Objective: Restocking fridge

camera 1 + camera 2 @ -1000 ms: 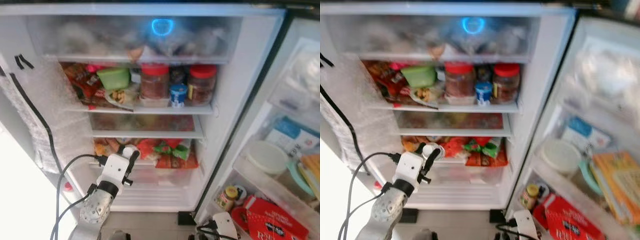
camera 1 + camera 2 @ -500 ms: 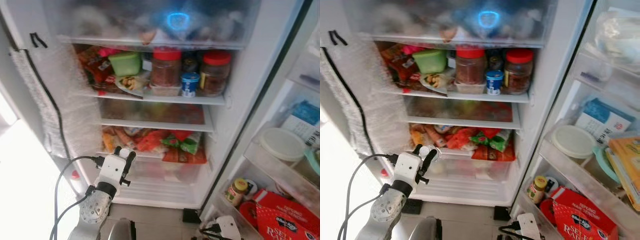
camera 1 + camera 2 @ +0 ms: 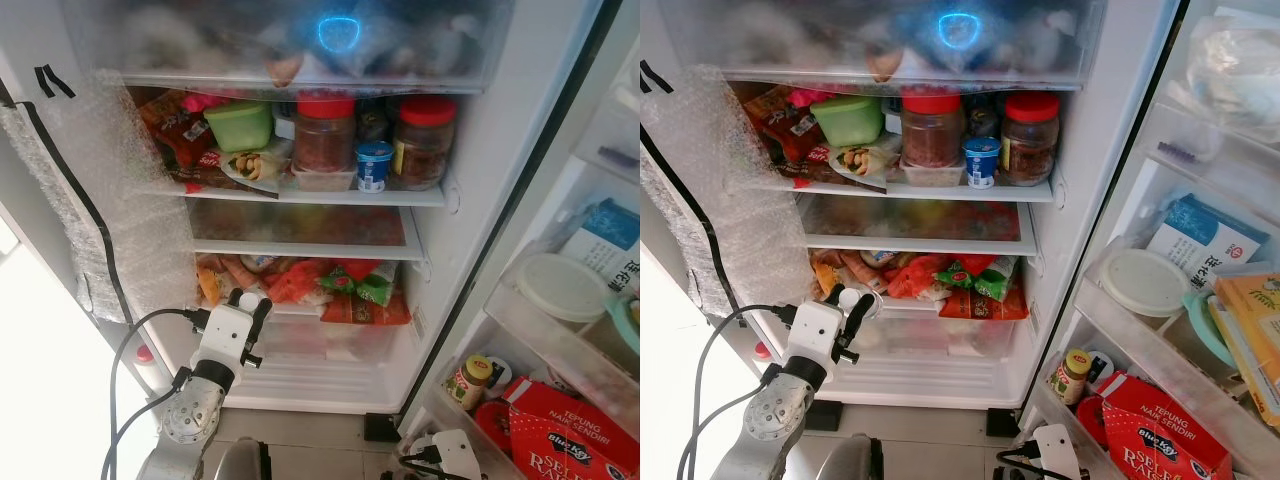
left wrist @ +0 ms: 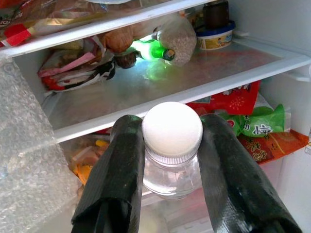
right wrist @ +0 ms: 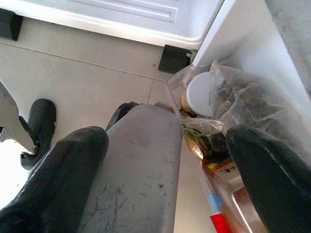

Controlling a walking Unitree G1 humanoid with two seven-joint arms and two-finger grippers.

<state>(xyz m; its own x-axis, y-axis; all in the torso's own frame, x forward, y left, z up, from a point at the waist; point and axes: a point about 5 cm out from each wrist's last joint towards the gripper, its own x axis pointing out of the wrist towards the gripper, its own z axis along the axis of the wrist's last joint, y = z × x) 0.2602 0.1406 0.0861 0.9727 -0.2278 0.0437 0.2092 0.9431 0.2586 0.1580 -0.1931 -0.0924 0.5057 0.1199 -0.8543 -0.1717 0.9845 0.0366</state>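
While the fridge [image 3: 500,150] stands open:
Left hand [image 4: 167,160]: two black fingers clamped on one clear white-capped bottle [image 4: 171,145], held before the lower shelf's edge [image 3: 300,312].
Right hand [image 5: 160,160]: fingers spread wide, low by the door bins.
Jars: two red-lidded jars [image 3: 324,130], upper shelf.
Room: only at the front of the shelf [image 4: 160,82] ahead.
Writing: "BlueKey" on the red box [image 3: 1160,430].
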